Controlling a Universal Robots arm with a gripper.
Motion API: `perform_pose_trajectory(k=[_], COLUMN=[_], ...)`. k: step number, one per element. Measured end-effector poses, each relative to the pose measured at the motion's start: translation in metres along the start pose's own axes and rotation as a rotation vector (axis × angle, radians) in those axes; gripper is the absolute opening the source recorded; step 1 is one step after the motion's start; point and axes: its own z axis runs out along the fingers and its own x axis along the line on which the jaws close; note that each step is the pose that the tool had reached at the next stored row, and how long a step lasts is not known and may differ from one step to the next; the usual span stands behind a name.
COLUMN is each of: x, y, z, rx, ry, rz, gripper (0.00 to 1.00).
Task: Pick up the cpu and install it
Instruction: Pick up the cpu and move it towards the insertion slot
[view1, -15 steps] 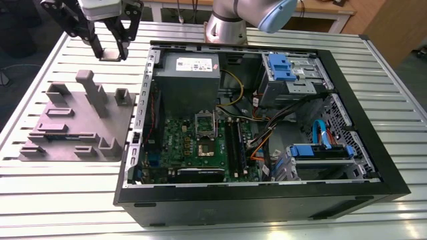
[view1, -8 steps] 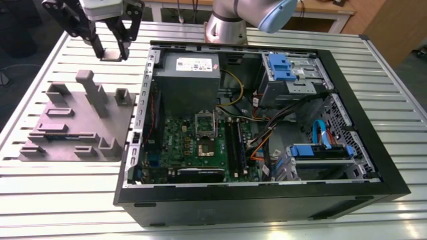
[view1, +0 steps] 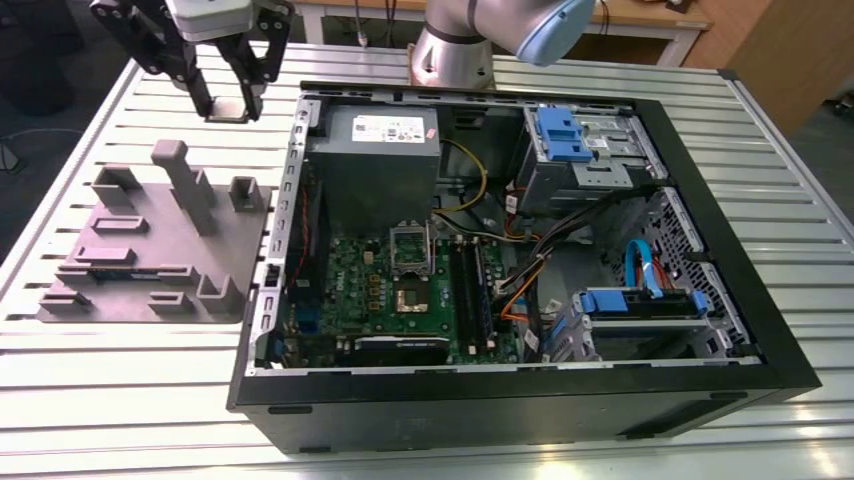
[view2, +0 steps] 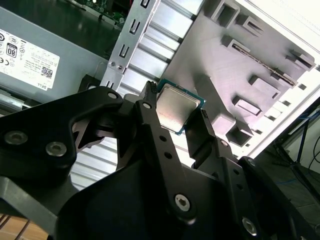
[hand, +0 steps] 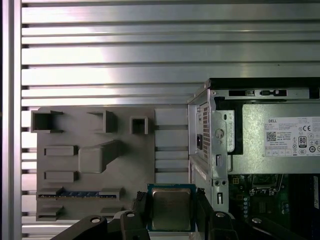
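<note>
The cpu (view1: 231, 108), a small flat square chip with a silver-grey top, hangs in the air with my gripper (view1: 230, 104) shut on its edges. In the exterior view it is held above the slatted table, beyond the grey tray (view1: 154, 250) and just outside the computer case's far corner on that view's left. Both wrist views show the cpu's top face between the black fingers (view2: 150, 117) (hand: 200, 202). The motherboard's open socket (view1: 410, 295) lies inside the case, well away from the gripper.
The open computer case (view1: 534, 375) takes up the table's middle, with a grey power supply box (view1: 380, 150) (hand: 280, 145), blue drive brackets (view1: 561, 135) and cables inside. The moulded tray (hand: 90, 150) has upright posts. Bare table slats (view1: 120, 400) lie around them.
</note>
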Motion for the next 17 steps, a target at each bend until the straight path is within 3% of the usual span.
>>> perform_pose_trajectory(k=[17], x=[-0.0049], y=[0.0002], z=[0.0], rx=[0.0], ry=[0.0], rz=[0.0], gripper=[0.47])
